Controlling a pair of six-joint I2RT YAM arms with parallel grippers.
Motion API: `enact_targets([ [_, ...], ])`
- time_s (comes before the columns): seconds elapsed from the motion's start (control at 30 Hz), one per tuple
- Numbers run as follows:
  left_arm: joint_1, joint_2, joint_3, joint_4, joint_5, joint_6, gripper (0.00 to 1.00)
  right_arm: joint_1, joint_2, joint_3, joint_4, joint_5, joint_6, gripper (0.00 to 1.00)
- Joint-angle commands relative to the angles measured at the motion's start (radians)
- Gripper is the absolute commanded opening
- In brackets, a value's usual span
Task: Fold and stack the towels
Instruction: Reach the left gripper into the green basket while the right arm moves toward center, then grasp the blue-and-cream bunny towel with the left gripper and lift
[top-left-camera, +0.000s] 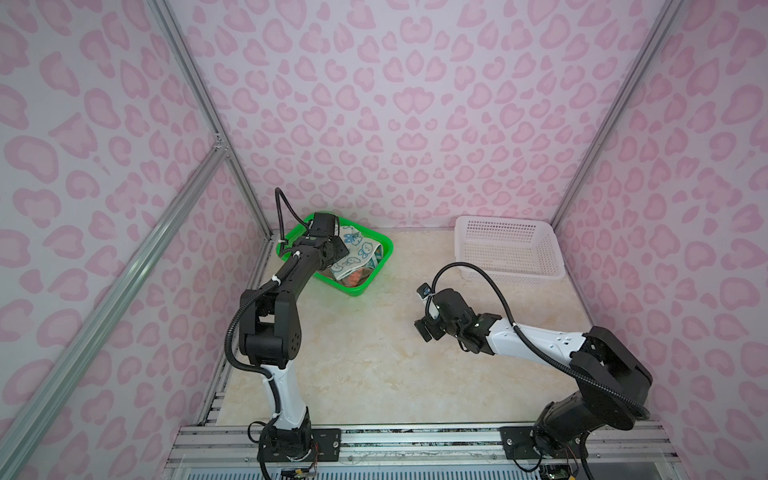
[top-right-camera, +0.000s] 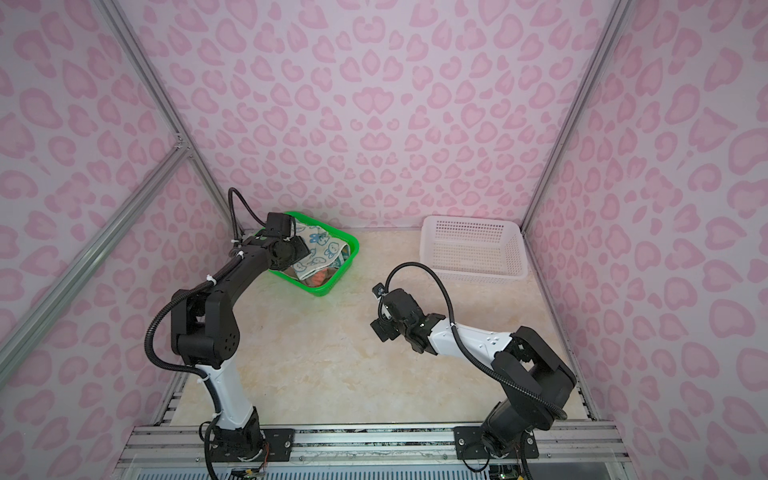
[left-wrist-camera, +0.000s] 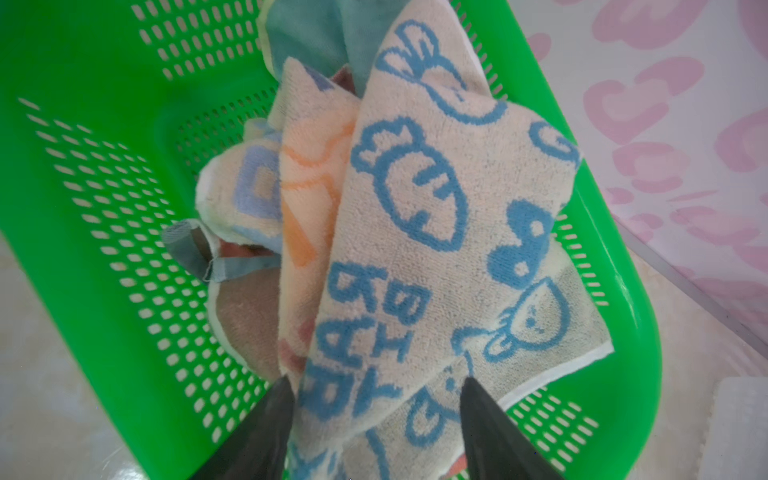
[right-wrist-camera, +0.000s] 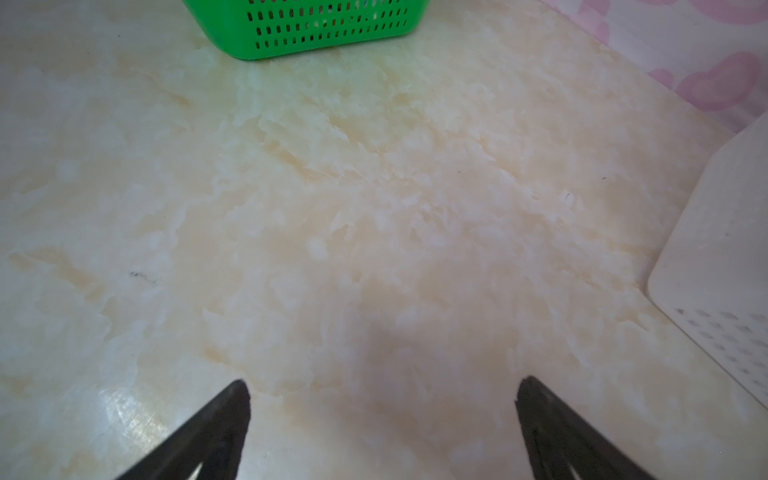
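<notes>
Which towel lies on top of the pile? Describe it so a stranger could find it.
Find the green basket at the table's back left. The towel on top of its pile is cream with blue rabbits; the towels beneath show orange and teal.

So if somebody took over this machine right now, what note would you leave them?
Left gripper: jaws apart, astride the rabbit towel in the green basket; no firm grip seen.
Right gripper: open, holding nothing, above the table.
Other towels: crumpled beneath the rabbit towel in the same basket. White basket: no towels in it.
Done: nothing folded or stacked.
Left: take out, fold and stack every towel.
</notes>
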Motion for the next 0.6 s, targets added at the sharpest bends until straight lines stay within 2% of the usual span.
enact_targets([
  [0.0,-0.008,0.026,0.025,-0.018,-0.002,0.015,0.51,0.005,0.013,0.012,-0.033,0.01,-0.001,1.0],
  [0.23,-0.018,0.046,0.053,-0.032,-0.014,0.033,0.19,0.012,0.02,0.011,-0.033,0.018,-0.004,1.0],
  [0.3,-0.017,0.049,0.064,-0.04,-0.019,0.039,0.03,0.013,0.021,0.014,-0.033,0.019,-0.005,1.0],
  [0.43,-0.023,0.036,0.078,-0.026,0.0,0.068,0.03,0.013,0.021,0.014,-0.028,0.019,-0.005,1.0],
  [0.57,-0.048,-0.044,0.042,0.082,0.074,0.137,0.03,0.015,0.02,0.016,-0.024,0.024,0.0,1.0],
])
